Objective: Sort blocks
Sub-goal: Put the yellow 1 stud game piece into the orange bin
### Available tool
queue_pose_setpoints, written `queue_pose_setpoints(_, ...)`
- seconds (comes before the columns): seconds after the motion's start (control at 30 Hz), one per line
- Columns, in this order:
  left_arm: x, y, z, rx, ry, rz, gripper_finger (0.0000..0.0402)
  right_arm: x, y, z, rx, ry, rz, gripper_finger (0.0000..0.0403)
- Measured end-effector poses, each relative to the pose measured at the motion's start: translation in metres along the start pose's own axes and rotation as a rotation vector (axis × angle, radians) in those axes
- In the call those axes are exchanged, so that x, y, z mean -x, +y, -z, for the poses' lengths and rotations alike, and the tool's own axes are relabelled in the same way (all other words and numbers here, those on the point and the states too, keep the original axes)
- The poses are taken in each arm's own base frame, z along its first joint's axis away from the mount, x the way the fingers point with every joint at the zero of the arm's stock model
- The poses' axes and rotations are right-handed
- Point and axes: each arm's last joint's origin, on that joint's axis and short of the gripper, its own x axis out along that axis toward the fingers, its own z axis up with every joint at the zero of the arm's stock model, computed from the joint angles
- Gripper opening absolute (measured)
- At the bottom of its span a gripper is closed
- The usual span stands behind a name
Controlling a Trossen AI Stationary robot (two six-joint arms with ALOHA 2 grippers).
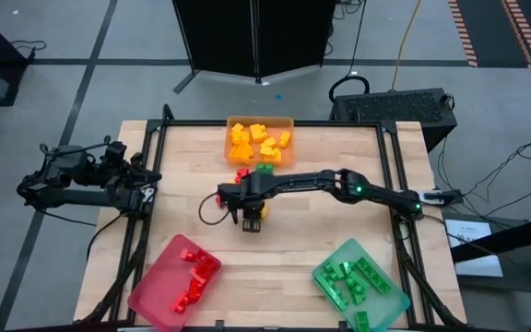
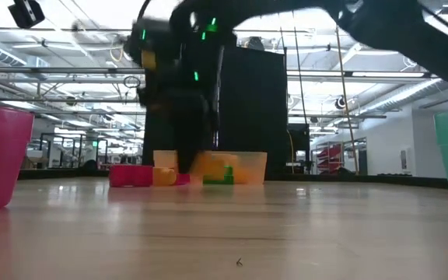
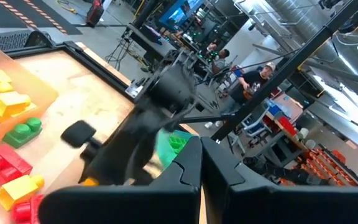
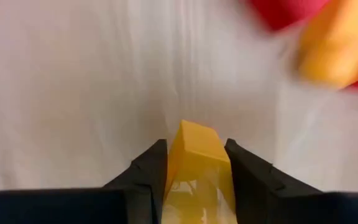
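Note:
My right gripper [image 1: 252, 219] is over the middle of the table, shut on a yellow block [image 4: 195, 151]. Loose red [image 1: 241, 174] and green [image 1: 265, 168] blocks lie on the table just in front of the orange tray [image 1: 287, 122], which holds several yellow blocks. They also show in the left wrist view: green [image 3: 22, 132], red [image 3: 5, 163], yellow [image 3: 18, 186]. My left gripper [image 3: 201, 177] waits at the table's left edge, shut and empty. My right gripper pinches the yellow block between its two fingers, on two opposite sides [image 4: 178, 163]. The fingers come from above, pointing down. The block's free end [image 4: 197, 134] sticks out past the fingertips toward the table. Whether it touches the table I cannot tell.
A red tray [image 1: 146, 293] with red blocks stands at the near left. A green tray [image 1: 390, 297] with green blocks stands at the near right. The right arm [image 1: 339, 183] reaches across the table from its right side. People show in the room beyond.

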Motion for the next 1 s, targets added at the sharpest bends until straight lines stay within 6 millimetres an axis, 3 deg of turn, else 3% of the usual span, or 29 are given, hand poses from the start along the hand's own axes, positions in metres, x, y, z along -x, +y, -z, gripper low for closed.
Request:
queue_pose_setpoints(0.17, 0.000, 0.000, 0.000, -0.001, 0.000, 0.000, 0.0004, 0.057, -0.021, -0.006, -0.099, -0.183, 0.071, 0.0118)
queue_pose_setpoints(0.33, 0.000, 0.000, 0.000, -0.001, -0.002, -0.002, 0.0004, 0.095, -0.080, -0.007, -0.365, -0.345, 0.288, 0.0118)
queue_pose_setpoints(0.43, 0.000, 0.000, 0.000, -0.002, -0.008, -0.012, 0.0004, 0.110, -0.120, -0.005, -0.516, -0.426, 0.312, 0.0118)
queue_pose_setpoints(0.57, 0.000, 0.001, 0.000, 0.000, -0.009, -0.016, 0.0004, 0.105, -0.167, 0.004, -0.647, -0.405, 0.340, 0.0118)
queue_pose_setpoints(0.7, 0.000, 0.001, 0.001, 0.000, 0.000, -0.026, 0.0004, 0.091, -0.198, 0.012, -0.725, -0.344, 0.308, 0.0118)
queue_pose_setpoints(0.9, 0.000, 0.002, 0.001, -0.001, -0.002, -0.041, 0.0004, 0.073, -0.225, 0.022, -0.800, -0.270, 0.214, 0.0118)
queue_pose_setpoints(1.0, 0.000, 0.003, 0.001, -0.002, -0.010, -0.054, 0.0004, 0.076, -0.229, 0.024, -0.830, -0.282, 0.206, 0.0173)
